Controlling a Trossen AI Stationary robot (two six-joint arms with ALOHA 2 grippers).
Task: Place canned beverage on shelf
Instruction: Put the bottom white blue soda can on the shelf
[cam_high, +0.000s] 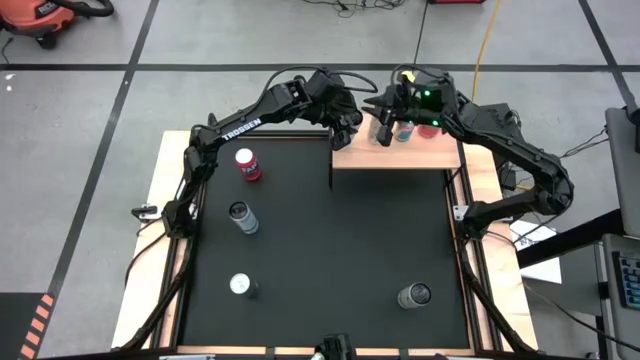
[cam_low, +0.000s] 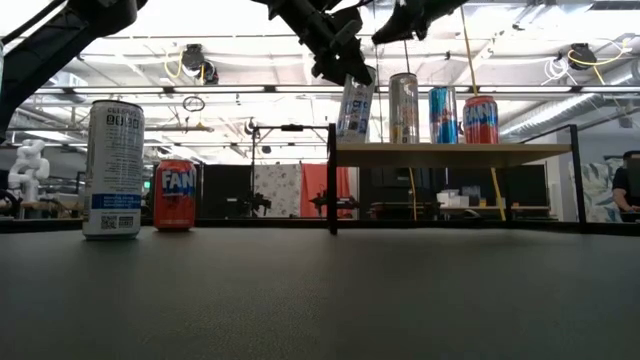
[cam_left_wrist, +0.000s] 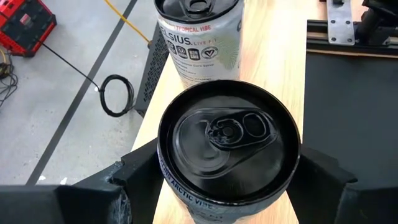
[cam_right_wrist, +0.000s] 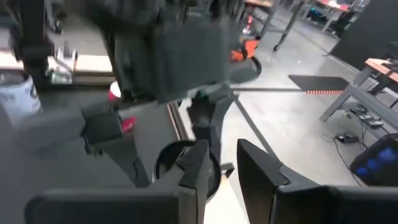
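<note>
The left gripper (cam_left_wrist: 227, 186) clasps a tilted black-topped can (cam_left_wrist: 229, 152) just above the shelf's (cam_high: 420, 155) left end, beside a standing Celsius can (cam_left_wrist: 200, 37), while the right gripper (cam_right_wrist: 221, 165), nearly closed and empty, hovers close by.

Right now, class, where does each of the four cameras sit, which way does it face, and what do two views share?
High view: overhead, facing down; both arms, shelf.
Low view: tabletop height, facing level; arms enter from above, left gripper holds a tilted Celsius can.
Left wrist view: faces down its fingers clamping that can's sides.
Right wrist view: faces its narrow-gapped fingers and the left arm.
Shared: low and left wrist views show the can.
</note>
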